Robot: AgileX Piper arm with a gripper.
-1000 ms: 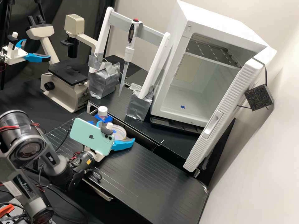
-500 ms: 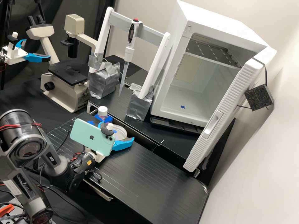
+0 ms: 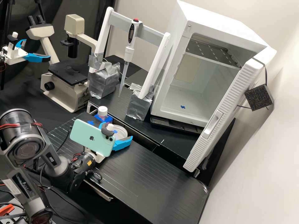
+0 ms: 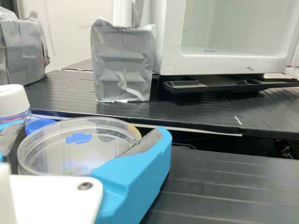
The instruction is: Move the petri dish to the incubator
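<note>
Black bench [image 3: 149,174] running beneath; gripper [image 4: 88,128] clasping petri dish [image 3: 121,130]; in high view, incubator [image 3: 224,28] lying toward dish's two o'clock.

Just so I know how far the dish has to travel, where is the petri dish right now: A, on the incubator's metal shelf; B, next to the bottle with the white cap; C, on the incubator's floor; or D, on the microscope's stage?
B: the clear round dish is at the pincer, beside the white-capped bottle, outside the incubator.
</note>
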